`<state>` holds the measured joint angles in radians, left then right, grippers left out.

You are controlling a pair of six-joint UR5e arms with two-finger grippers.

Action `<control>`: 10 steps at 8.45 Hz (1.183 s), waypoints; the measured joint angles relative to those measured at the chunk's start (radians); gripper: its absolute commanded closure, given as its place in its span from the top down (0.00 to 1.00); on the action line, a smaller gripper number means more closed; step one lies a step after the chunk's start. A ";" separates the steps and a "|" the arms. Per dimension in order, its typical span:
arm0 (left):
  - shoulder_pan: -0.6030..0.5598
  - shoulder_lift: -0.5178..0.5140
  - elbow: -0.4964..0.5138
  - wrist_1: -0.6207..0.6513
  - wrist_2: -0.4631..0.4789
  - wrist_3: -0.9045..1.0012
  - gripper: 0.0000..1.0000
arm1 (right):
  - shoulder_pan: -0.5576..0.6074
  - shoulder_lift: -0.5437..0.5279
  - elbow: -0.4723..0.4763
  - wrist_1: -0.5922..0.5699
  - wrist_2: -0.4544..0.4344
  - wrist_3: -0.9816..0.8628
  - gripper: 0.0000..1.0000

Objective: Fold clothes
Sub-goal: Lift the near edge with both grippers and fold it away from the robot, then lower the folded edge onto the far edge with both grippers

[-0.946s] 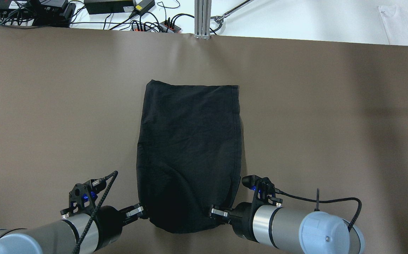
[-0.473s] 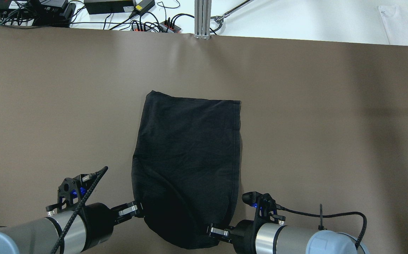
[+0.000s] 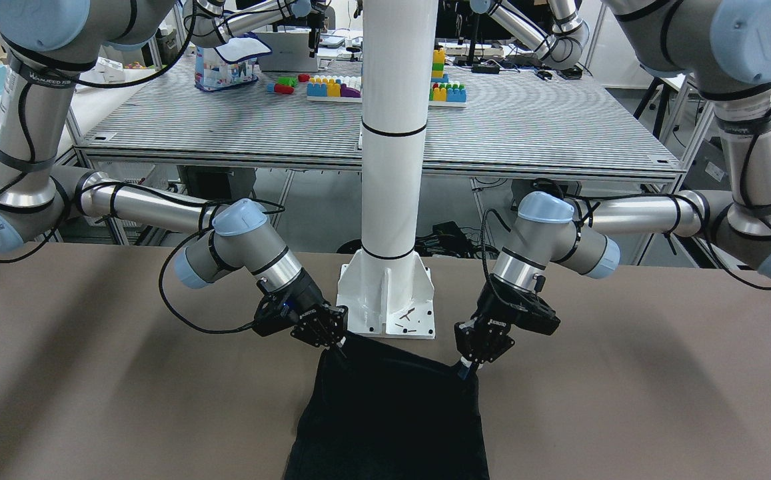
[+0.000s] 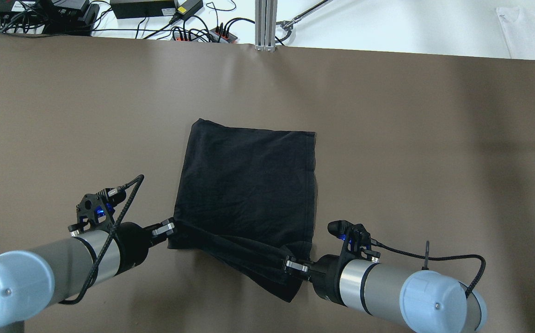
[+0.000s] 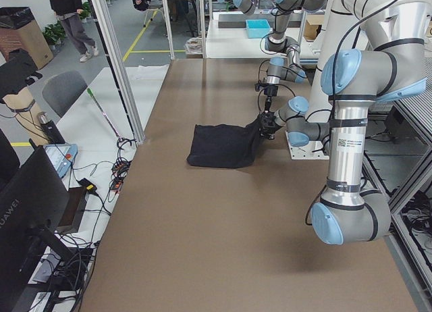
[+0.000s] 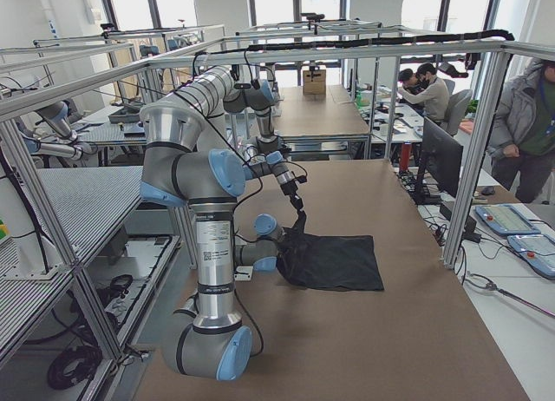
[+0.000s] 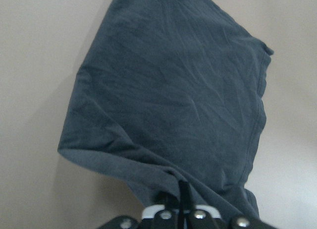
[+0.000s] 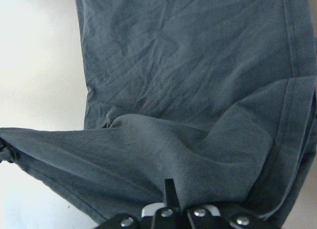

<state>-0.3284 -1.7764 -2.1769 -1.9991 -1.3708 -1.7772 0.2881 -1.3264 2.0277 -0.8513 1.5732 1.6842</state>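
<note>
The clothes are one plain black cloth (image 4: 249, 180) lying mid-table, its far part flat. Its near edge is lifted off the table and stretched in a slack band between my two grippers. My left gripper (image 4: 171, 227) is shut on the near left corner. My right gripper (image 4: 290, 265) is shut on the near right corner. From the front, the cloth (image 3: 392, 413) hangs from the left gripper (image 3: 468, 370) and the right gripper (image 3: 340, 350). Both wrist views show the cloth (image 7: 173, 105) (image 8: 188, 90) pinched at the fingertips.
The white pole's base (image 3: 388, 300) stands just behind the grippers on the robot's side. Cables and power strips (image 4: 202, 32), an aluminium post (image 4: 265, 25) and a white garment (image 4: 531, 27) lie beyond the brown table's far edge. People are at desks in the side views.
After dragging the cloth toward the robot, both grippers have moved forward, carrying the raised near edge back over the cloth. The left has gone farther. The far edge now stays put.
</note>
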 measured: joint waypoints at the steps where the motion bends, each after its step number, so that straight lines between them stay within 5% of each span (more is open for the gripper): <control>1: -0.054 -0.012 0.020 0.000 -0.041 0.002 0.00 | 0.027 0.026 -0.020 -0.017 -0.001 -0.003 0.00; 5: -0.169 -0.113 0.118 0.000 -0.125 0.018 0.00 | 0.159 0.107 -0.054 -0.087 -0.001 -0.024 0.00; 10: -0.247 -0.165 0.186 -0.002 -0.132 0.059 0.00 | 0.226 0.248 -0.247 -0.084 -0.040 -0.059 0.00</control>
<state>-0.5752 -1.9416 -1.9907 -2.0008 -1.5028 -1.7186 0.5144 -1.0784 1.7811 -0.9354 1.5335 1.6251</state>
